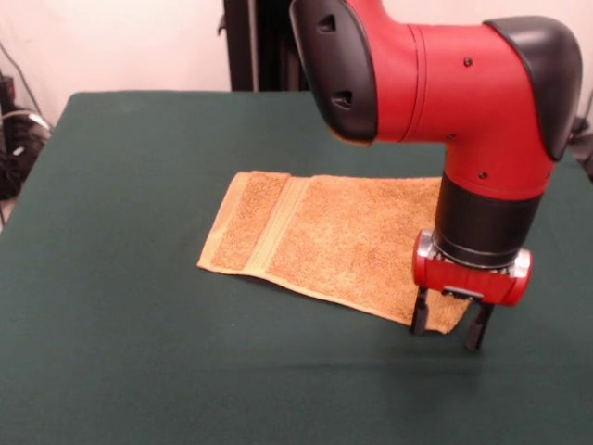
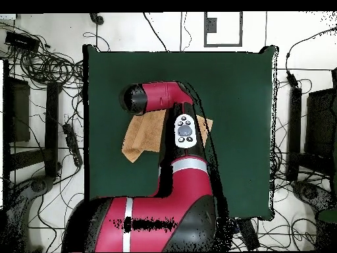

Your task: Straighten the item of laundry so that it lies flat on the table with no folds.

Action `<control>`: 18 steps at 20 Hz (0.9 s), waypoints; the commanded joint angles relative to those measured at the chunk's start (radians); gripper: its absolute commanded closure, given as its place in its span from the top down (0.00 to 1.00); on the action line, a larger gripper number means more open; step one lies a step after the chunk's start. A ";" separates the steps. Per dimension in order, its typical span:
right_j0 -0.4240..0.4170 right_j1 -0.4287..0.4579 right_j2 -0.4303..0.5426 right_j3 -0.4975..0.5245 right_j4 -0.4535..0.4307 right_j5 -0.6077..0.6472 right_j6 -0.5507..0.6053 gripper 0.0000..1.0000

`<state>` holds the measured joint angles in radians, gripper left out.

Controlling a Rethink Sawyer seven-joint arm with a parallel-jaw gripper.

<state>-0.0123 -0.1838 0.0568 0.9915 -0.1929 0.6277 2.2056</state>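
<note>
The orange-tan towel (image 1: pixel 343 241) lies in the middle of the dark green table (image 1: pixel 111 306), mostly spread out, with its woven band near its left end. My gripper (image 1: pixel 449 324) hangs low over the towel's near right corner. Its fingers (image 1: pixel 420 317) are open and stand on either side of that corner, close to the cloth. In the overhead view the towel (image 2: pixel 141 135) shows on both sides of my red arm (image 2: pixel 178 132), which hides the gripper. The table (image 2: pixel 243 99) is far larger than the towel.
Cables and dark equipment (image 2: pixel 39 72) lie on the floor around the table. A black post (image 1: pixel 243 44) stands behind the table's far edge. The table's edges are far from the towel on all sides.
</note>
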 commanded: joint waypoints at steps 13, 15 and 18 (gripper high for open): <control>0.037 0.153 0.074 0.027 0.026 -0.092 0.121 1.00; 0.035 0.137 0.075 0.043 0.033 -0.081 0.125 1.00; 0.036 0.067 0.068 0.105 0.040 -0.038 0.123 1.00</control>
<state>-0.0116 -0.1839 0.0558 0.9915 -0.1908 0.6269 2.2054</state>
